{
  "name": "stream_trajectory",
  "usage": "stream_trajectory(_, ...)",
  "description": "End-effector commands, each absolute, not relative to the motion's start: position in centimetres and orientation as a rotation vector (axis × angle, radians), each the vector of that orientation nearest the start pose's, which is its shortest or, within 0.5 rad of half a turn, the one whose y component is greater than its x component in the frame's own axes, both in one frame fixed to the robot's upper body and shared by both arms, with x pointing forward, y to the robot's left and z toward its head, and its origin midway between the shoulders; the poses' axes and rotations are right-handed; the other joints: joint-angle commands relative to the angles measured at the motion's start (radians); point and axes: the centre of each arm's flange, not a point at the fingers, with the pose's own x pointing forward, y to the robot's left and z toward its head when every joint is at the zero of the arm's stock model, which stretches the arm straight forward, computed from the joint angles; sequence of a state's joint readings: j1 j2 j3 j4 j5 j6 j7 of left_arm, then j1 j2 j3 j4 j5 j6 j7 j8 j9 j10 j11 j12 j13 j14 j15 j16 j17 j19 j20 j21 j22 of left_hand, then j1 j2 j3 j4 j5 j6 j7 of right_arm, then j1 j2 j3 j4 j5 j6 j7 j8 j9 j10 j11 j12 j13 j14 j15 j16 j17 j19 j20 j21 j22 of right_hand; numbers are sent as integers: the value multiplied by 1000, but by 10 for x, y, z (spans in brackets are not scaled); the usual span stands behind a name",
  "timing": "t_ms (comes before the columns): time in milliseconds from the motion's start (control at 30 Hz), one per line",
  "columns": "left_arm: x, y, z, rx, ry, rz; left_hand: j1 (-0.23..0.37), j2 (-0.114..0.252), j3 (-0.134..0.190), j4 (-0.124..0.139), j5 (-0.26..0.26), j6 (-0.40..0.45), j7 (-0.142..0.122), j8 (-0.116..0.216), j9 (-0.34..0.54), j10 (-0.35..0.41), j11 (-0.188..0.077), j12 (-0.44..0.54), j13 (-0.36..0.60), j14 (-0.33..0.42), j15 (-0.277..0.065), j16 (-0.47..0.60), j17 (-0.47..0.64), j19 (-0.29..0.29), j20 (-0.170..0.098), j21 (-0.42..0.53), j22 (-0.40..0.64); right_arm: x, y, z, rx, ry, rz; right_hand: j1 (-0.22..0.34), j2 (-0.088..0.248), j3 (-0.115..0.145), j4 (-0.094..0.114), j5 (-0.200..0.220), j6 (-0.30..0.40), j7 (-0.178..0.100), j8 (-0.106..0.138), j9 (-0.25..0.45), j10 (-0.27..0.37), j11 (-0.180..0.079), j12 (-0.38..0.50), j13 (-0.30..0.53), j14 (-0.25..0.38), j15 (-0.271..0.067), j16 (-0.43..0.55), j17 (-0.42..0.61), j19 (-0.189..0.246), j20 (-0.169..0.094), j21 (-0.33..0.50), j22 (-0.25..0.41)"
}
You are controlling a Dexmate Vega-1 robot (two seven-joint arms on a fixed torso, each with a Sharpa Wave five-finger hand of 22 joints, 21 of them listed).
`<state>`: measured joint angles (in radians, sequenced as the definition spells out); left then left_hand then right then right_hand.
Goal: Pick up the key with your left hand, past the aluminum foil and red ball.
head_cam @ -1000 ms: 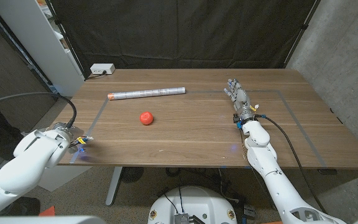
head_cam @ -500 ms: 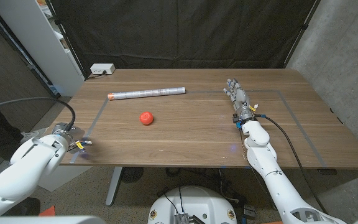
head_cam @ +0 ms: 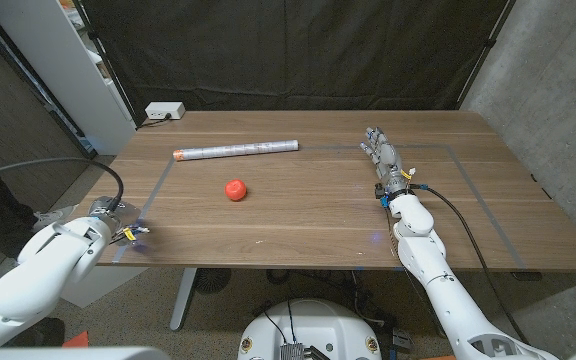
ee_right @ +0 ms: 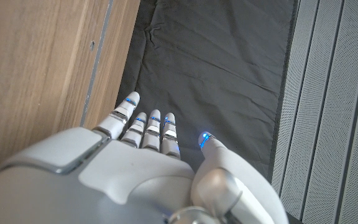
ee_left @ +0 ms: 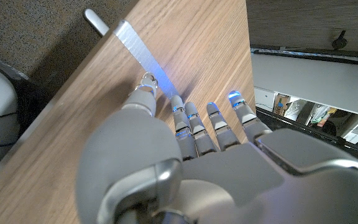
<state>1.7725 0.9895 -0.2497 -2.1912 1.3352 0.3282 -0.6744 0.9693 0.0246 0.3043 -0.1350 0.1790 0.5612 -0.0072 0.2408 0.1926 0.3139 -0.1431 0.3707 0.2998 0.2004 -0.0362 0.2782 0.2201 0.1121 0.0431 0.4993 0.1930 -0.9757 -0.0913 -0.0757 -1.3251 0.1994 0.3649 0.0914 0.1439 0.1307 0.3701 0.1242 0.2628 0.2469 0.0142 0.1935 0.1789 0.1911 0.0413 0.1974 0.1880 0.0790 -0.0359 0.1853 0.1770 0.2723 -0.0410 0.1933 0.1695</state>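
The left hand (head_cam: 126, 232) hovers empty, fingers apart, at the table's (head_cam: 308, 215) near left corner, so the reach has not begun. No key is visible; the foil roll (head_cam: 235, 151) and red ball (head_cam: 234, 189) lie ahead. The right hand (head_cam: 380, 150) rests open

Counter (head_cam: 308, 215): brown wood grain, running wide across the room, with a pale taped rectangle marked on its top.
Tape line (ee_left: 143, 57): a strip of that pale tape runs across the wood close to the counter's edge.
White box (head_cam: 164, 111): small, sitting at the counter's far left corner, just in front of the curtain.
Curtain (head_cam: 298, 50): black cloth hanging behind the counter.
Shelf unit (head_cam: 63, 60): white, standing off the far left corner.
Wall (head_cam: 558, 90): grey, on the right side.
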Motion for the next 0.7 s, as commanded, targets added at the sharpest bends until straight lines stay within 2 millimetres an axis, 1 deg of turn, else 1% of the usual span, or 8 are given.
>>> stream_trajectory(33, 446, 414, -81, 2189, 286, 164, 9, -21, -6, -8, 8, 7, -6, 0, 2, 6, -9, 6, 3, 12, -82, 0, 0, 4, -5, 3, 5, 637, -232, -56, 66, -705, 127, -2, -3, 4, -1, 4, 7, 3, 0, 5, 9, -3, 4, 6, 5, -24, 2, 2, -2, -52, 1, 2)
stream_trajectory(100, 446, 411, -81, 2203, 296, 154, 9, -28, -9, -11, 9, 3, -10, -2, 2, 2, -12, 5, 4, 10, -82, -3, -1, 0, -5, 1, 5, 638, -232, -57, 69, -702, 124, -3, -2, 5, -1, 4, 7, 3, 0, 5, 9, -3, 4, 6, 5, -25, 2, 2, -3, -53, 0, 2)
stream_trajectory(200, 444, 405, -79, 2213, 302, 135, 16, -36, -14, -15, 14, -26, -26, -15, 4, -9, 4, 3, 8, 0, -74, -11, -1, -6, -5, -2, 5, 639, -234, -59, 77, -700, 119, -3, -2, 5, -1, 4, 7, 3, 0, 6, 10, -4, 4, 6, 7, -25, 2, 3, -3, -54, 0, 2)
stream_trajectory(300, 442, 399, -77, 2227, 295, 126, 19, -41, -17, -18, 16, -26, -26, -14, 6, -15, 5, 2, 10, -10, -68, -17, -1, -12, -4, -4, 5, 640, -236, -60, 83, -701, 108, -4, -1, 5, 0, 4, 8, 3, 0, 6, 10, -4, 4, 6, 8, -25, 3, 3, -3, -55, 0, 3)
stream_trajectory(367, 442, 397, -76, 2227, 288, 123, 16, -49, -25, -15, 18, 24, -13, 8, 10, 0, 6, 11, 16, -6, -69, -19, 0, -15, -4, -6, 5, 640, -237, -61, 88, -701, 103, -5, -1, 5, 0, 4, 8, 2, 0, 6, 12, -2, 4, 6, 8, -25, 3, 3, -3, -55, 0, 3)
stream_trajectory(433, 442, 395, -74, 2231, 288, 124, 12, -47, -30, -11, 20, 45, 0, 14, 11, 18, 7, 21, 19, 2, -74, -17, 2, -16, -4, -7, 5, 640, -239, -61, 89, -700, 98, -5, -1, 5, 1, 4, 8, 3, 0, 6, 12, -2, 4, 6, 8, -25, 3, 3, -3, -55, 0, 3)
stream_trajectory(533, 442, 393, -72, 2239, 282, 133, 6, -45, -37, -6, 20, 92, 20, 25, 9, 43, -9, 37, 25, 19, -84, -13, 3, -15, -6, -8, 5, 640, -241, -63, 94, -698, 89, -6, -1, 5, 1, 4, 7, 3, -1, 6, 10, -4, 3, 6, 8, -25, 3, 3, -4, -55, 0, 3)
stream_trajectory(700, 445, 392, -72, 2279, 311, 160, 39, -26, -24, -18, 22, 106, 17, 19, 7, 40, -15, 42, 31, 26, -92, -15, 3, -12, -10, -7, 6, 639, -245, -64, 98, -696, 75, -8, -1, 4, 2, 4, 5, 2, -2, 6, 8, -4, 2, 6, 8, -24, 3, 4, -4, -56, 0, 3)
